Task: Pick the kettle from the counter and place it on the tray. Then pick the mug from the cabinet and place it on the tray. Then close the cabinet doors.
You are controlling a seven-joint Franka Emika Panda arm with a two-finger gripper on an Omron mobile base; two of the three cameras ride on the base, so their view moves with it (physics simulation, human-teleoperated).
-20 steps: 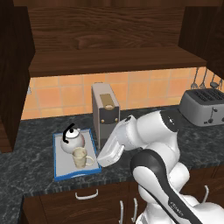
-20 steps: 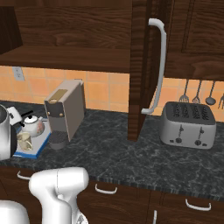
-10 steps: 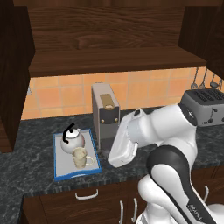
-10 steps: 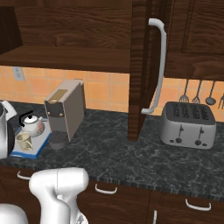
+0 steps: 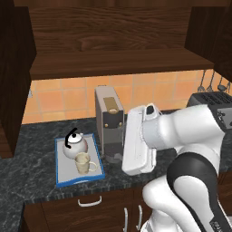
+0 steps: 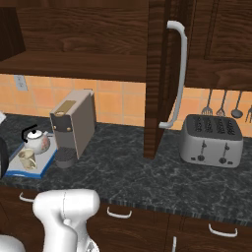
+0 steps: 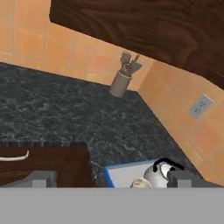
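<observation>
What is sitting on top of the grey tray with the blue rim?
On the flat grey blue-rimmed tray sit a round white kettle with a black handle and a small cream mug. The tray floor around them is bare.

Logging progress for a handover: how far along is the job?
Done: kettle and mug both sit on the tray. In hand: nothing; the end effector is open and empty. Left: closing the cabinet doors; the right door stands open.

coffee machine (image 5: 110, 124) just beside tray (image 5: 60, 170); counter (image 6: 147, 172) right free.
</observation>
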